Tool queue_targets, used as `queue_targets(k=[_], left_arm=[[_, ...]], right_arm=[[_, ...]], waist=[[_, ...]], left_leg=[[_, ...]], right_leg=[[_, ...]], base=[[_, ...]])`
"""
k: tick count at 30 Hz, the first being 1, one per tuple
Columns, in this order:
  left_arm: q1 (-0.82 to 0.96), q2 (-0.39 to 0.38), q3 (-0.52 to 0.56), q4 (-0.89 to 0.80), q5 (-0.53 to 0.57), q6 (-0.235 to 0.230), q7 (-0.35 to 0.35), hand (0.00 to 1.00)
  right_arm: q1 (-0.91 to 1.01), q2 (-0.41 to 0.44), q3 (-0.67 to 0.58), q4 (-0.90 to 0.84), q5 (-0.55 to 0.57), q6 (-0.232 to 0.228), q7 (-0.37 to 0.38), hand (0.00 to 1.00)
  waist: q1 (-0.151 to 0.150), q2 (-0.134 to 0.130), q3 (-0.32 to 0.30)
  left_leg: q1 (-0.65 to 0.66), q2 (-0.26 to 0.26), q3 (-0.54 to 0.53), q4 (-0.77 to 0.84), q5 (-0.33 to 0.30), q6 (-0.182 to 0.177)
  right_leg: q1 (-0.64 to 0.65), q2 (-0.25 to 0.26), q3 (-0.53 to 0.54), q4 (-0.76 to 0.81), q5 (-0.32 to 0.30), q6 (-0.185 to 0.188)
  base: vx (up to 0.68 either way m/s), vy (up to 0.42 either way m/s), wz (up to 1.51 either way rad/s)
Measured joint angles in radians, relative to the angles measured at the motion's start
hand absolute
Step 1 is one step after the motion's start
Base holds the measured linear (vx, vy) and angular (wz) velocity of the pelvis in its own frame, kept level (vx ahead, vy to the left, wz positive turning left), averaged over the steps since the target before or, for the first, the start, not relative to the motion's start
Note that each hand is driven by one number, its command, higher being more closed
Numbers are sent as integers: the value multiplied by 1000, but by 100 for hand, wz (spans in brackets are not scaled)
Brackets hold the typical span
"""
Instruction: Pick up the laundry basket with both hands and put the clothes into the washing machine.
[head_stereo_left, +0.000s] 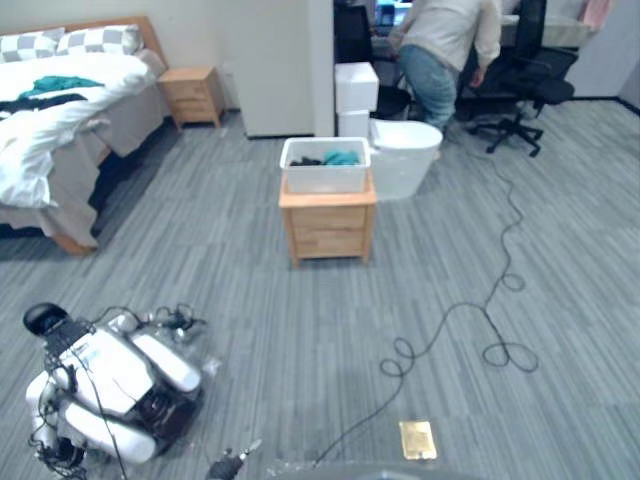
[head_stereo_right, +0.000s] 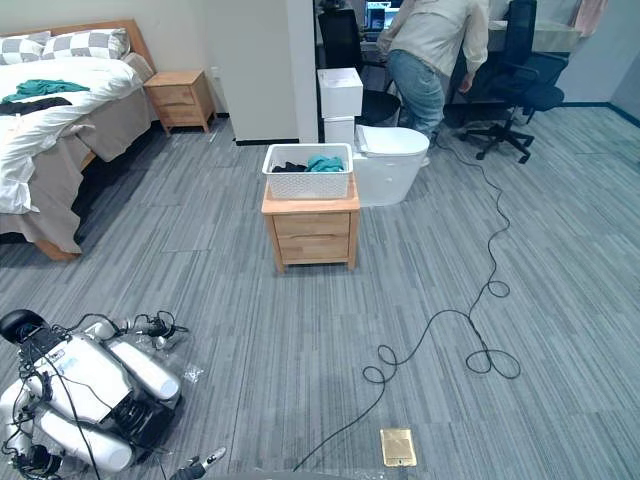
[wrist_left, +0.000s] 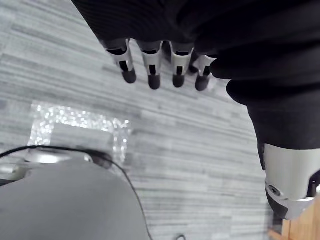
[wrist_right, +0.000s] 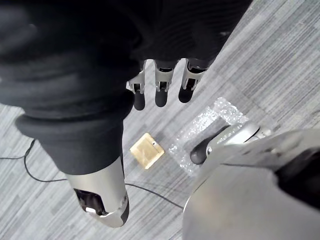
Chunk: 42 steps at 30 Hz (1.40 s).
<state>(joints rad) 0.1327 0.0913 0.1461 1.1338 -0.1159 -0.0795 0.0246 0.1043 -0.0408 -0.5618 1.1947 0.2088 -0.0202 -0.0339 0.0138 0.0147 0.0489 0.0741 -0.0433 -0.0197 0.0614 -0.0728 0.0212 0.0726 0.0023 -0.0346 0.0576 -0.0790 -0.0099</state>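
Observation:
A white laundry basket (head_stereo_left: 325, 178) with dark and teal clothes (head_stereo_left: 340, 158) stands on a small wooden nightstand (head_stereo_left: 328, 225) in the middle of the room, some way ahead of me. Right behind it sits a low white rounded tub with a closed lid (head_stereo_left: 405, 160), beside stacked white boxes (head_stereo_left: 355, 95). My left hand (wrist_left: 151, 65) hangs over the grey carpet with straight fingers, holding nothing. My right hand (wrist_right: 161, 82) hangs the same way, fingers straight and empty, far from the basket.
Another robot (head_stereo_left: 110, 390) lies folded on the floor at lower left. A bed (head_stereo_left: 60, 120) and a second nightstand (head_stereo_left: 192, 95) stand at the far left. A person (head_stereo_left: 440, 50) bends over a desk by an office chair (head_stereo_left: 525, 85). A brass floor plate (head_stereo_left: 417, 440) lies ahead.

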Motion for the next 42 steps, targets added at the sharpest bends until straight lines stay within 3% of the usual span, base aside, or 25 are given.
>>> queue_targets(k=[38,42], left_arm=[[-20,-7,10,11,-10,-17,1,0],[-37,-9,14,11,-17,-17,1,0]], right_arm=[[-58,14,22,18,35,-5,18,0],[-75,24,-30,18,36,-2,18,0]], waist=[[5,-4,24],[6,6,36]], left_leg=[[24,4,33,-51,-1,0],[-7,-7,48,-19,-22,22]], right_leg=[[19,5,39,-64,21,4],[-14,2,67,-34,13,24]], base=[[7,-1,-2],[43,19,-23]])
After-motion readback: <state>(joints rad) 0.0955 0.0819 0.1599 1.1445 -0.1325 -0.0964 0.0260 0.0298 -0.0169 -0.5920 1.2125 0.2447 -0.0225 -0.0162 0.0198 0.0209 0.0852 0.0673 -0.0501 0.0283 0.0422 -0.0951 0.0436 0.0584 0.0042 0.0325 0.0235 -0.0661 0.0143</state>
